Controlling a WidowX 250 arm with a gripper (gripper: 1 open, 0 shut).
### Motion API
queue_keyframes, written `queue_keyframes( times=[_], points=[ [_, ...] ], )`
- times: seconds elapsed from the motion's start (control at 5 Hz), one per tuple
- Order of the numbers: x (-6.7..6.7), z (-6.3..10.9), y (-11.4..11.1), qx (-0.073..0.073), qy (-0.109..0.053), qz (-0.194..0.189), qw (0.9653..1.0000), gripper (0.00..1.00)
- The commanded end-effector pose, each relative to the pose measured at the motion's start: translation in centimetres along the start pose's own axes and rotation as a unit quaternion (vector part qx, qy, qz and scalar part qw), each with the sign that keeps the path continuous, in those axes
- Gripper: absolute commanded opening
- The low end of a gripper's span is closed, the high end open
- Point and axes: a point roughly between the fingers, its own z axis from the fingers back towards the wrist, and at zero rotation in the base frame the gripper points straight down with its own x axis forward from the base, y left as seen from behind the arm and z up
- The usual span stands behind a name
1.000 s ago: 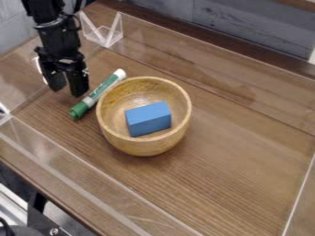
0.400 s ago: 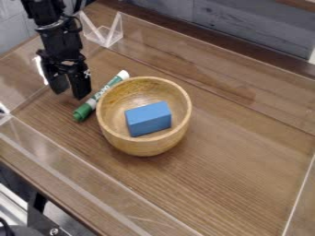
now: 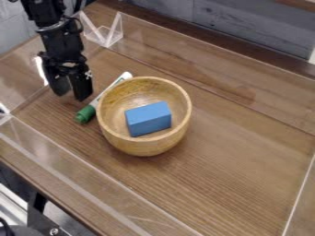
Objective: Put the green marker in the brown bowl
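Starting at the left, I see my gripper pointing steeply down at the table, its jaws spread wide and holding nothing, one finger just to the left of the green marker. The pen lies flat on the wood, running diagonally from its green end near me up toward a white barrel tip, just beside the brown bowl's left rim; I cannot tell whether they touch. I judge it light, stiff and smooth, a round barrel that may roll or squirt out if pinched off-centre, so I would close across the middle of the barrel. Further right, inside the bowl, sits a blue block, leaving room around it.
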Motion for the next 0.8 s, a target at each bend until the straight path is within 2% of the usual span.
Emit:
queue_keyframes(
  times=[0.0, 0.2, 0.6],
  points=[
    [0.24, 2.60, -0.08, 0.019, -0.033, -0.002, 0.9993, 1.00],
    [0.22, 2.77, -0.20, 0.016, -0.034, -0.002, 0.9993, 1.00],
    [0.56, 1.92, -0.71, 0.014, -0.033, -0.010, 0.9993, 1.00]
  ],
)
